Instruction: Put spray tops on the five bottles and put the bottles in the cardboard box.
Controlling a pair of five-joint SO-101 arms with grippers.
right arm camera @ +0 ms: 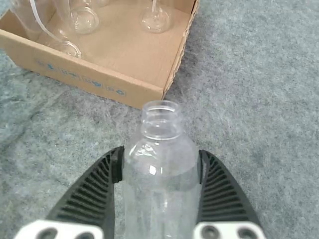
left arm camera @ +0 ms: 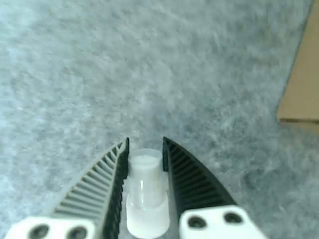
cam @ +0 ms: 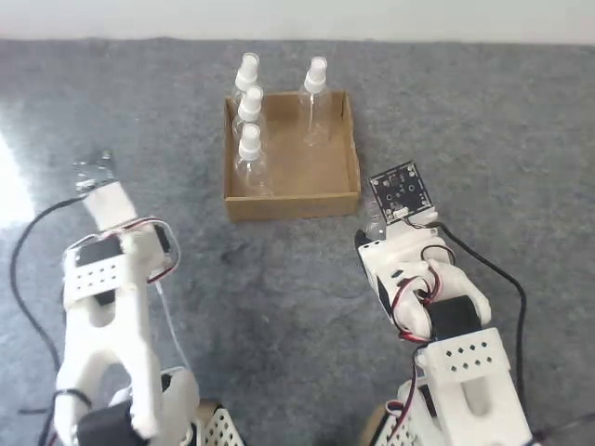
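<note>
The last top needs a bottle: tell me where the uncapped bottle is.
In the right wrist view, the uncapped bottle sits clamped in the right arm's jaws, just short of the near right corner of the cardboard box.

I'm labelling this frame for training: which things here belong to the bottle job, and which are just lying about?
Job:
- cardboard box
- four capped bottles standing in it
- open bottle, held in the right gripper
- spray top, held in the left gripper

Just there:
- grey mat under everything
</note>
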